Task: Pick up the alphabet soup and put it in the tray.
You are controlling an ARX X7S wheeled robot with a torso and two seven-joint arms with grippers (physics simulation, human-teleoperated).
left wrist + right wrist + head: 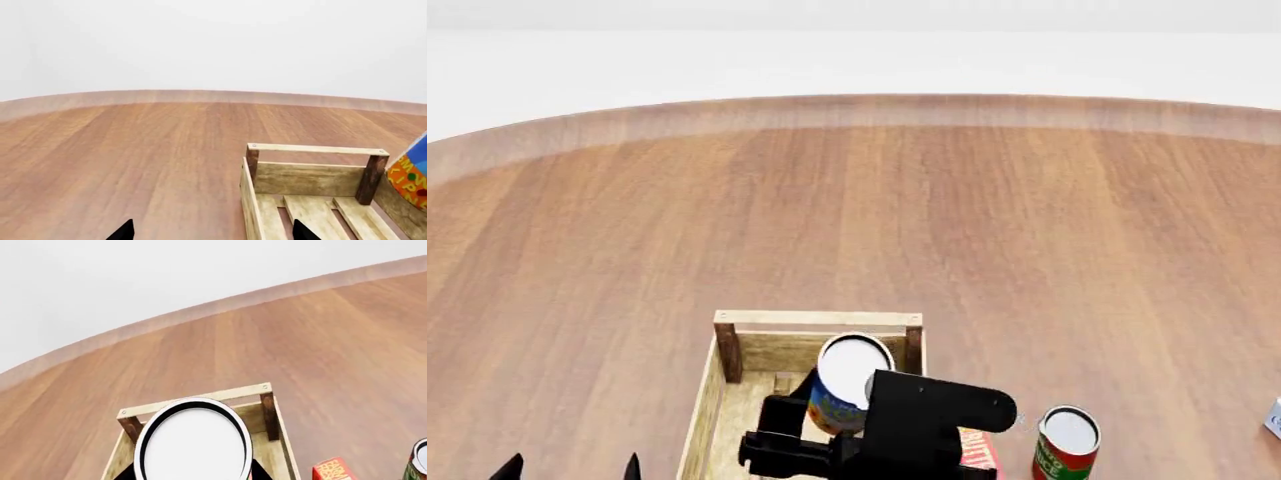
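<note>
The alphabet soup (851,385), a blue-labelled can with a pale top, is over the far end of the tray (814,320), a light-wood slatted crate. My right gripper (193,475) is shut on the can, with a dark finger on each side of it. The can's white top (193,445) fills the right wrist view, and the tray's end rail (200,400) shows behind it. I cannot tell whether the can rests on the slats. My left gripper (212,235) stands open and empty beside the tray's left wall (248,200). The can's label (410,175) shows at that view's edge.
A slimmer red-and-green can (1068,445) stands on the table right of the tray, and a red box (977,450) lies between them. A small pale object (1274,418) shows at the right edge. The round wooden table (854,220) stretches far ahead.
</note>
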